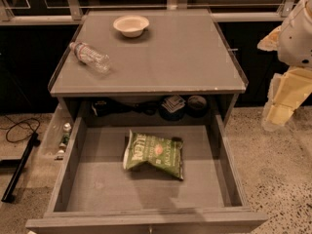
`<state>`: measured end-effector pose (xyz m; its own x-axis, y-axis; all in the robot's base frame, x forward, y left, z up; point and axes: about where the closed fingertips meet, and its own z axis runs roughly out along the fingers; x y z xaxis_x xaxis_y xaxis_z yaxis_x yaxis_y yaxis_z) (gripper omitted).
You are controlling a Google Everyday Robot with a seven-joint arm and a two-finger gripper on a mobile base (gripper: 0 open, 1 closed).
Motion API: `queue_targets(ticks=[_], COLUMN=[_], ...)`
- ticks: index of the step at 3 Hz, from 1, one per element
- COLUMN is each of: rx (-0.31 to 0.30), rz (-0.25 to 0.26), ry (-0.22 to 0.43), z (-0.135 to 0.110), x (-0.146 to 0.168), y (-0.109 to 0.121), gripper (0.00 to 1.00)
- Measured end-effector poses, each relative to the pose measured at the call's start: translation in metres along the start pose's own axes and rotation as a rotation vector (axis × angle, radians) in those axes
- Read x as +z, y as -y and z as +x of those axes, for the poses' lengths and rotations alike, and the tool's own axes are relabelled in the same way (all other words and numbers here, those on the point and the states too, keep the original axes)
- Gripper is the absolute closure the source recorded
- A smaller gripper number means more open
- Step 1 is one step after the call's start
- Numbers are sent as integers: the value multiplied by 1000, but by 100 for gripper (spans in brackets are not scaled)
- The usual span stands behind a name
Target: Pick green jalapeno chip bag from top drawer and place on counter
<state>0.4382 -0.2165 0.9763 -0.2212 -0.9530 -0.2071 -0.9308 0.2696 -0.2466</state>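
The bag (pixel 153 155) lies flat on the floor of the open drawer (pixel 92 184), about mid-width and a little nearer the back wall than the front. Its long axis runs left to right, tilted slightly so the right end sits closer to the drawer front. The white lettering is at the left end and turned sideways, and a small reddish mark shows near the middle of the face. The bag touches none of the drawer's walls.

The drawer is pulled well out from under the counter (pixel 185 57). In the dark gap behind it, under the counter's edge, sit a few dark rounded things (pixel 178 106) that I cannot identify.

On the counter, a pale bowl (pixel 130 25) stands upright near the back edge, left of centre. A clear bottle (pixel 90 56) lies on its side near the left edge, cap end pointing to the back left. Bowl and bottle are apart.

The gripper (pixel 282 104) hangs at the right edge of the view, over the speckled floor (pixel 273 174), beside the counter's right front corner and well apart from the bag. It is open; it holds nothing visible.

A black cable (pixel 19 128) lies on the floor at the left.
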Motion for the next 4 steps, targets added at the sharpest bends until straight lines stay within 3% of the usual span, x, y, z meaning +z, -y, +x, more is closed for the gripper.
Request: queue_targets(ticks=[1,2,4], rx=[-8,-32,-30], rz=[6,-42,-121], ry=[11,89,310], z=[-4,-17,-38], x=[8,51,153], y=[-5,-23,-56], gripper=[0,0,0])
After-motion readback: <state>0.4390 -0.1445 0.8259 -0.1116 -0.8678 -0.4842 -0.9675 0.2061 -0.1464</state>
